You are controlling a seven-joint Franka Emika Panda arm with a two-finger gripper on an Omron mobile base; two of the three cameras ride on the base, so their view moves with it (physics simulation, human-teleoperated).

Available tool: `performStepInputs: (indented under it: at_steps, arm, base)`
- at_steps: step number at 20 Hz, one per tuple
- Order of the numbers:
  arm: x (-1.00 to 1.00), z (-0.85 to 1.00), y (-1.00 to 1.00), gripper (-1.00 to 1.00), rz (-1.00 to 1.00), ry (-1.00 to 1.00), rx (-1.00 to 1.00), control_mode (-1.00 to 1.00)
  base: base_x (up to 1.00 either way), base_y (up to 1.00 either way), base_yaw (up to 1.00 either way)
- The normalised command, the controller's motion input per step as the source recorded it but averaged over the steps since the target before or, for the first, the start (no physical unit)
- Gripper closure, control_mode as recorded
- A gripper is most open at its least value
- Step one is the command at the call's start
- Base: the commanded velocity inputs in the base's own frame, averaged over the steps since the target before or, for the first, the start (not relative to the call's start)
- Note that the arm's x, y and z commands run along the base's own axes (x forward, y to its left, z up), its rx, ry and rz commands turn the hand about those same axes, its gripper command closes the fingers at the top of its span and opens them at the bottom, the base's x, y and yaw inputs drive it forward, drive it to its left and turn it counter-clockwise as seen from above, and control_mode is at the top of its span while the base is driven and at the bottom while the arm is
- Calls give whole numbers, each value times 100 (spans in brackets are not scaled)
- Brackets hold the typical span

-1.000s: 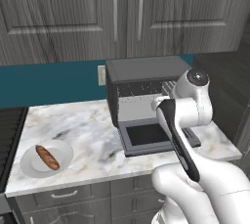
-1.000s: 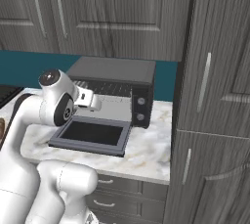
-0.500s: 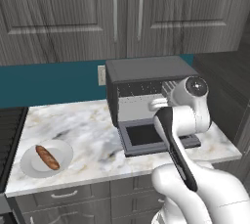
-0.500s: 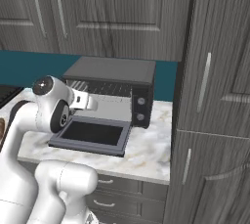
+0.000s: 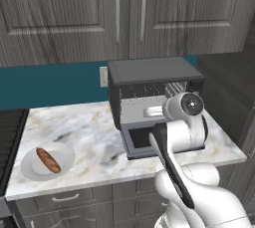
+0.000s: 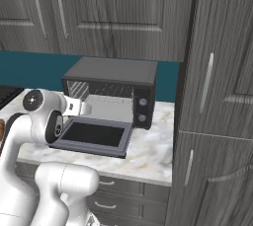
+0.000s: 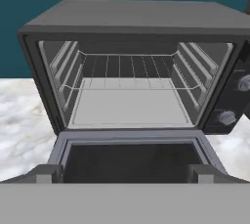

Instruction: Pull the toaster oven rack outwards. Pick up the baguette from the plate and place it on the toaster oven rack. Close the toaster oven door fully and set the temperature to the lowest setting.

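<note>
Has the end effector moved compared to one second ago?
Yes. The end effector has come down, now level with the toaster oven opening above the open door.

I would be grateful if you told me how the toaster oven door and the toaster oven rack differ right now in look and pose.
The toaster oven door is a solid dark grey frame around dark glass; the toaster oven rack is a thin, light wire grid you can see through. The door is dropped open and juts out in front of the toaster oven over the counter, while the rack sits inside the cavity, not yet pulled out. Both lie roughly flat and span the cavity's width.
</note>
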Motion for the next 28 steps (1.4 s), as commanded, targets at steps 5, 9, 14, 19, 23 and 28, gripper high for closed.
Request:
performStepInputs:
  at_steps: [5, 9, 14, 19, 23, 28]
  arm:
    - [12, -1, 2, -100, 0, 0, 0, -100]
    - [17, 0, 0, -100, 0, 0, 0, -100]
    - [7, 0, 0, -100, 0, -1, 0, -100]
    - [2, -7, 1, -100, 0, -1, 0, -100]
    - [1, -10, 0, -100, 0, 0, 0, -100]
    - [4, -6, 0, -100, 0, -5, 0, -100]
  base:
    - [0, 0, 0]
    - [0, 0, 0]
    - [0, 0, 0]
    - [0, 0, 0]
    - [0, 0, 0]
    - [0, 0, 0]
